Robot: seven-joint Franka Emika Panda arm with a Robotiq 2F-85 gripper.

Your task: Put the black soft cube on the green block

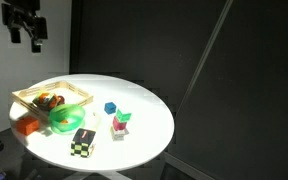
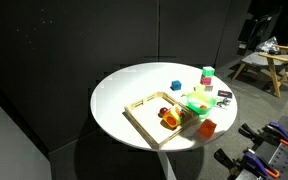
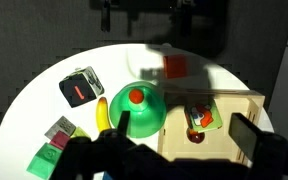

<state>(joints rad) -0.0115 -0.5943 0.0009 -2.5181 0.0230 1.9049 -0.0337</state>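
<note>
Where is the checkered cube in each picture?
Exterior view: the black soft cube sits near the table's front edge, below and right of the green bowl.
Exterior view: the cube is a small dark shape at the table's right edge, right of the bowl.
Wrist view: the cube is upper left, left of the bowl.
Shared landmark: the green bowl.

Lab, black curtains (image 2: 74, 40), round white table (image 2: 129, 85), wooden armchair (image 2: 269, 62)
</note>
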